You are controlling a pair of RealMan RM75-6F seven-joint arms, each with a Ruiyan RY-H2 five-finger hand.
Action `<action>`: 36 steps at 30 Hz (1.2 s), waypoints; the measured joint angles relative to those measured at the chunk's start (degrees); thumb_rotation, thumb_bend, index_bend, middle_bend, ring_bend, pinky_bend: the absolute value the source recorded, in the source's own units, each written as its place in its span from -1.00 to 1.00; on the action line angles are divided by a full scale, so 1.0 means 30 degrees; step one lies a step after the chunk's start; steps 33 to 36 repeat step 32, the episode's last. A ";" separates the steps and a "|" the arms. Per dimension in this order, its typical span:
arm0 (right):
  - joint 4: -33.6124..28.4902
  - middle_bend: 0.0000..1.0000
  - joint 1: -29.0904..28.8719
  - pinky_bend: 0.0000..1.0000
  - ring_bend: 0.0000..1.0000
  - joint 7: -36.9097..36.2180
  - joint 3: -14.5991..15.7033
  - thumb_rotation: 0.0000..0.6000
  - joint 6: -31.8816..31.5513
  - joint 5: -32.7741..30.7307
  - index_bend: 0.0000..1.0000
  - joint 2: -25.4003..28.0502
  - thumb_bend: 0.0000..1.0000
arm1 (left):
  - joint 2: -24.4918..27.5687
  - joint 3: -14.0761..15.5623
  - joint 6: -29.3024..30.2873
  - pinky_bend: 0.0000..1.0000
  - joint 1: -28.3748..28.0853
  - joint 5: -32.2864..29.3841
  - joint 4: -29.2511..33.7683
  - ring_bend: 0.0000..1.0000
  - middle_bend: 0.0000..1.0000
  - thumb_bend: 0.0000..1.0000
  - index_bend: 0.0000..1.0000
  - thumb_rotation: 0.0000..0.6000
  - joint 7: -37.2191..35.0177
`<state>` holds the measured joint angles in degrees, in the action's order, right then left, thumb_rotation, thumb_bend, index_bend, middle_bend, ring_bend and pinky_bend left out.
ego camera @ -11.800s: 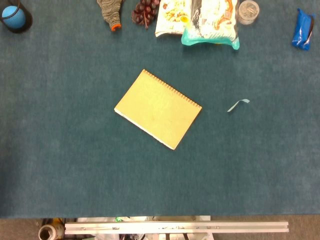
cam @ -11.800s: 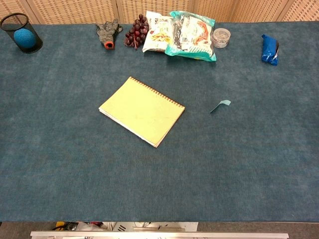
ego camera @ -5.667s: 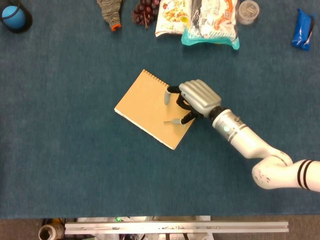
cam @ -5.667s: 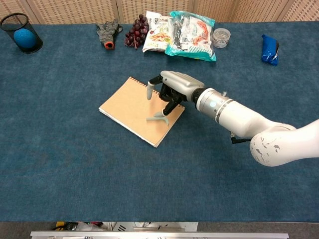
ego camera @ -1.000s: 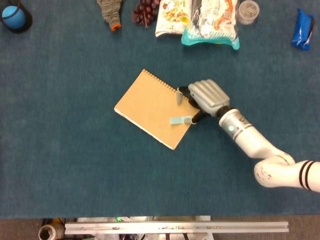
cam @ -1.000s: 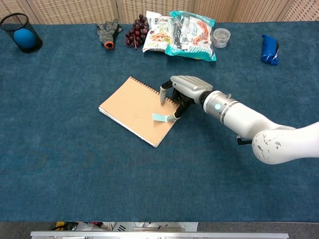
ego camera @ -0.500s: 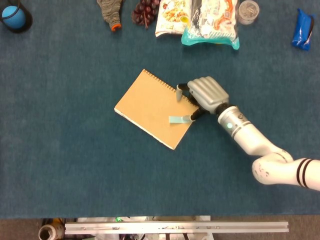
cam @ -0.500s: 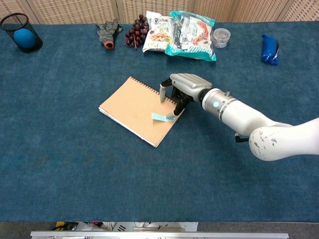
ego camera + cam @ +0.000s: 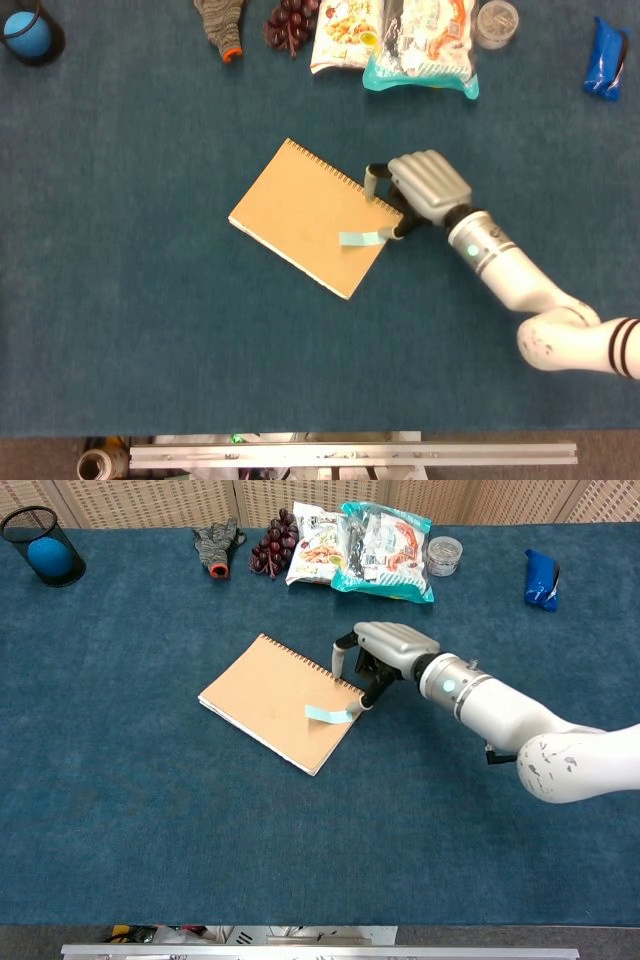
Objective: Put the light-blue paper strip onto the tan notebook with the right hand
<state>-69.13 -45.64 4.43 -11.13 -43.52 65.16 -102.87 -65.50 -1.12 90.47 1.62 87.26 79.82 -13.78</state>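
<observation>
The light-blue paper strip [image 9: 360, 239] already lies on the tan notebook [image 9: 300, 210] near its right edge, and the right hand [image 9: 428, 187] (fingers apart, holding nothing) should next lift clear.

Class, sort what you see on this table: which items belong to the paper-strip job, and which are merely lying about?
Belongs to the job:
light-blue paper strip
tan notebook
right hand

Lying about:
blue ball in a black cup
glove
grapes
snack bags
small clear jar
blue packet
</observation>
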 measured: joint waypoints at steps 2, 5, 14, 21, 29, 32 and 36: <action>-0.0526 0.99 0.0235 1.00 1.00 -0.0063 -0.0063 1.00 -0.0444 0.0074 -0.05 0.0549 -0.85 | 0.0008 -0.0023 -0.0003 -0.55 0.0007 -0.0052 -0.0042 -0.46 -0.45 -0.48 -0.63 1.00 -0.0041; -0.1587 0.87 0.0804 1.00 0.93 -0.0047 -0.0157 1.00 -0.1373 0.0129 -0.05 0.1827 -0.85 | -0.0012 -0.0079 -0.0107 -0.55 -0.0045 -0.0133 -0.0112 -0.46 -0.45 -0.48 -0.63 1.00 -0.0101; -0.5363 0.31 0.3778 0.60 0.26 0.1779 0.0299 1.00 -0.5755 0.0345 -0.05 0.6961 -0.76 | -0.0432 -0.0240 -0.0474 -0.55 -0.0605 0.0095 -0.0301 -0.46 -0.45 -0.48 -0.63 1.00 0.0210; -0.6980 0.17 0.6541 0.41 0.10 0.3275 0.1384 1.00 -0.9970 0.1637 -0.05 0.9732 -0.63 | -0.0770 -0.0284 -0.0757 -0.55 -0.1168 0.0545 -0.0233 -0.46 -0.45 -0.48 -0.63 1.00 0.0911; -0.7882 0.16 1.0056 0.41 0.09 0.3757 0.2455 1.00 -1.4222 0.2994 -0.05 1.1481 -0.63 | -0.0874 -0.0291 -0.0653 -0.55 -0.1496 0.0955 0.0252 -0.46 -0.45 -0.48 -0.63 1.00 0.1737; -0.8118 0.16 1.0935 0.41 0.09 0.3692 0.2743 1.00 -1.4916 0.3249 -0.05 1.1835 -0.63 | -0.0831 -0.0275 -0.0680 -0.55 -0.1554 0.0969 0.0438 -0.46 -0.45 -0.48 -0.63 1.00 0.1893; -0.8118 0.16 1.0935 0.41 0.09 0.3692 0.2743 1.00 -1.4916 0.3249 -0.05 1.1835 -0.63 | -0.0831 -0.0275 -0.0680 -0.55 -0.1554 0.0969 0.0438 -0.46 -0.45 -0.48 -0.63 1.00 0.1893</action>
